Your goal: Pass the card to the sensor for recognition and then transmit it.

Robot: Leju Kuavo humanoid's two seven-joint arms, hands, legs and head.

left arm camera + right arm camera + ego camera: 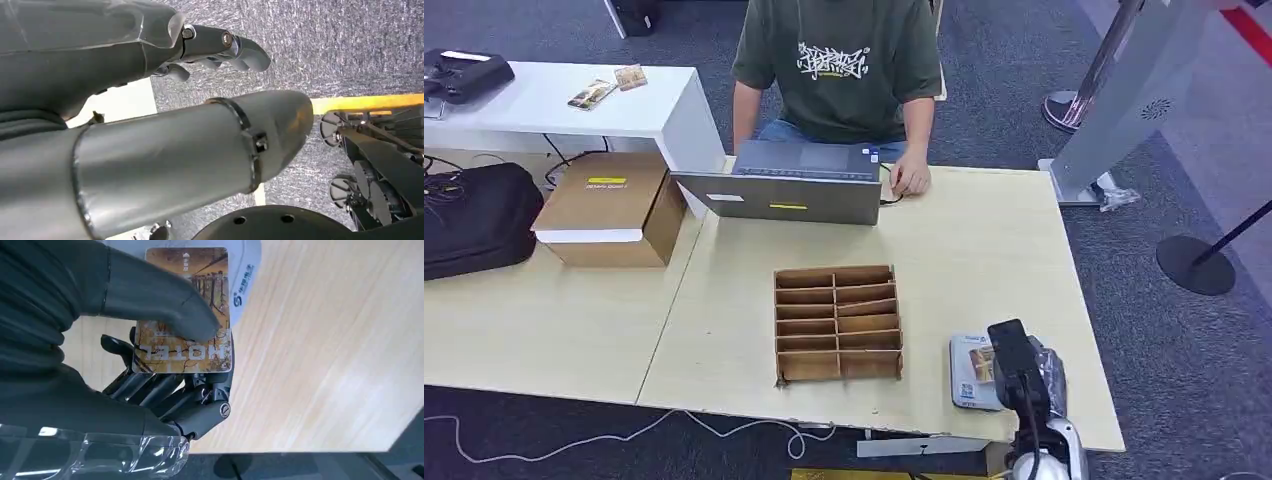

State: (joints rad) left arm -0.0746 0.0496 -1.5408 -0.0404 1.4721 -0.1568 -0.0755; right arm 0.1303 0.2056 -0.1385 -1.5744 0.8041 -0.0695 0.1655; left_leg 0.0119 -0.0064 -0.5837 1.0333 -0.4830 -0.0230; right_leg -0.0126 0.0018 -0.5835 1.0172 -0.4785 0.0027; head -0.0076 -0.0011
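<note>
A brown patterned card (186, 347) printed HOTEL is pinched between the thumb and fingers of my right hand (100, 355). It hovers flat over the white sensor pad (245, 270). In the head view the right hand (1016, 362) is at the table's front right corner, and the card (981, 363) lies over the light grey sensor (964, 388). I cannot tell whether card and sensor touch. My left hand (220, 47) hangs over grey carpet, fingers loosely apart and holding nothing.
A cardboard divider tray (837, 322) with several slots stands mid-table. Behind it a person (834, 60) sits at a grey laptop (789, 185), one hand on the wooden table (984, 250). A cardboard box (609, 205) and black bag (474, 215) lie at the left.
</note>
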